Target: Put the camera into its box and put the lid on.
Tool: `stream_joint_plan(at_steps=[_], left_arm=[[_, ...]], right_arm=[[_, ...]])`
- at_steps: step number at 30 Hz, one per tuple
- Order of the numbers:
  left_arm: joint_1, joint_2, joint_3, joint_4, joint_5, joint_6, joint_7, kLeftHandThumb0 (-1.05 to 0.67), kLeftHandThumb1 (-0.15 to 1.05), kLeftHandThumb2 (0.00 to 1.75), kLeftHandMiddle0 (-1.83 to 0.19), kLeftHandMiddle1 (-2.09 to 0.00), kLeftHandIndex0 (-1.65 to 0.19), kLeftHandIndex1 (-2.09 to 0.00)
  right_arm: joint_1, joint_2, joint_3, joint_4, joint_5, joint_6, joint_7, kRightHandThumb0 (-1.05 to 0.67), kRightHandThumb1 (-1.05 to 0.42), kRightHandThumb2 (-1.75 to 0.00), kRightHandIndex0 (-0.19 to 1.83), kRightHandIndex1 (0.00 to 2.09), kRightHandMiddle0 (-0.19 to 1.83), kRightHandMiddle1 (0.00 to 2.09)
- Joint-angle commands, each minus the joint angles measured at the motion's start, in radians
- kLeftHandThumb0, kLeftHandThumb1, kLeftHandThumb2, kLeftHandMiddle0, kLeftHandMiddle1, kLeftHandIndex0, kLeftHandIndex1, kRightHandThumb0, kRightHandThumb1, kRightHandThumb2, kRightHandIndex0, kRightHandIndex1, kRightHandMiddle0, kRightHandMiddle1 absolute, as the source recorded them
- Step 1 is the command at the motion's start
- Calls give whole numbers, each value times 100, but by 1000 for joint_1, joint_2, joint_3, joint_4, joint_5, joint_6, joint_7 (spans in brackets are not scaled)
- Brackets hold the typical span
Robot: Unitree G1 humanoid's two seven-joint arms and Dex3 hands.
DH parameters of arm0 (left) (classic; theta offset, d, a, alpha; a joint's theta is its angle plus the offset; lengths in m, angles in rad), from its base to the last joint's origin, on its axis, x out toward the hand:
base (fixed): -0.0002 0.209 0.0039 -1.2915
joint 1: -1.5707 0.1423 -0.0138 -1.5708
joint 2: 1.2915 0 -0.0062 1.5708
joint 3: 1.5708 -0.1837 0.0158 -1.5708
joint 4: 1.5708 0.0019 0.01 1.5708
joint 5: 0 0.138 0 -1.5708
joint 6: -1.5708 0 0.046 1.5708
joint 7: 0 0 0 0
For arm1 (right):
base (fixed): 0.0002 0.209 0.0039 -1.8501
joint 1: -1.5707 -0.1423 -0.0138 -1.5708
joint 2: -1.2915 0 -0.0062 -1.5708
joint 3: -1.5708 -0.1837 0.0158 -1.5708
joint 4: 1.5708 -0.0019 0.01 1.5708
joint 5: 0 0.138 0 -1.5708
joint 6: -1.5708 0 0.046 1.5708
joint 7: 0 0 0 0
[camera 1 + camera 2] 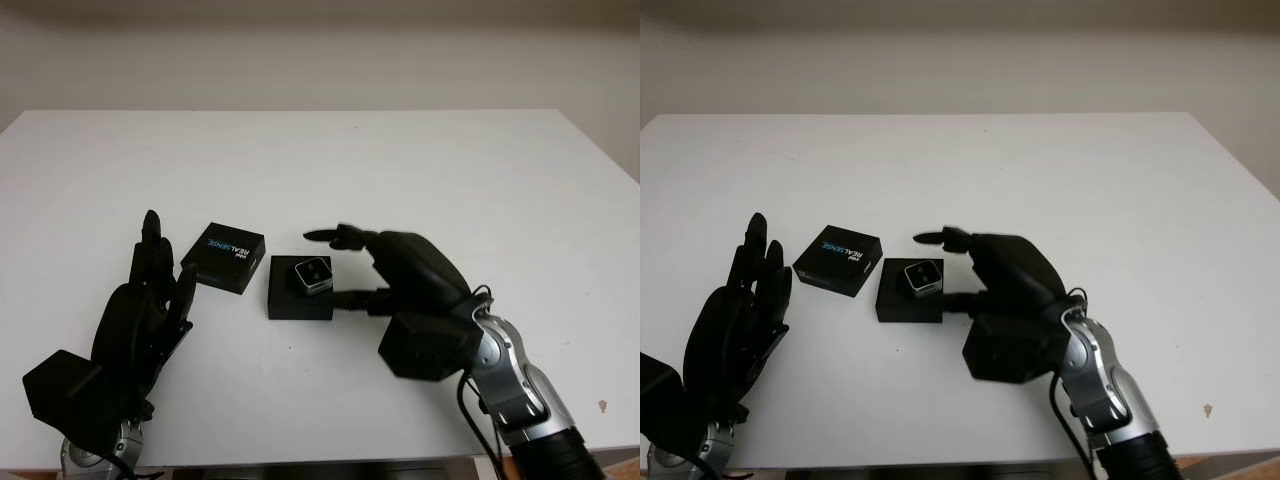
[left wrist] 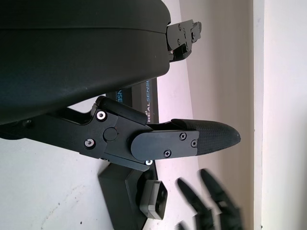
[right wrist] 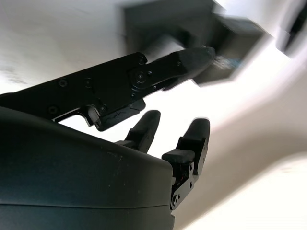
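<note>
The camera (image 1: pixel 313 274), a small silver-grey cube with a dark lens face turned upward, sat in the black box (image 1: pixel 299 289) near the middle of the white table (image 1: pixel 420 170), standing a little proud of the box's top, so whether it was fully seated could not be told. The lid (image 1: pixel 223 257), black with blue-and-white lettering on its top, lay flat on the table just beside the box, on the side of the left hand (image 1: pixel 150 300). That hand was open and held nothing, a little beyond the lid from the box. The right hand (image 1: pixel 352 268) stood on the other side of the box, holding nothing, one finger reaching over the box's far edge and another lying close along its near corner; whether either touched the box could not be made out. The camera looked like a rigid metal body, light for its size and smooth-sided, so it would likely slip under a loose pinch and was best taken by two opposite side faces, clear of the glass front. The lid looked like thin stiff card, very light, prone to sliding on the smooth table; a hold across its two opposite edges seemed soundest, with the box steadied as it went on.
</note>
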Motion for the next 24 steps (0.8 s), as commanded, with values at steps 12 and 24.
stream_joint_plan(at_steps=[12,24], left_arm=[[-10,2,-7,7,6,-9,1,-77,105,46,19,0,19,0],[-24,1,-7,18,3,-8,1,-78,105,46,19,0,19,0]], right_arm=[[-70,3,-14,54,60,21,4,-57,-85,-5,24,112,19,100],[-276,-159,-2,341,197,-86,360,-76,-85,-6,3,10,25,28]])
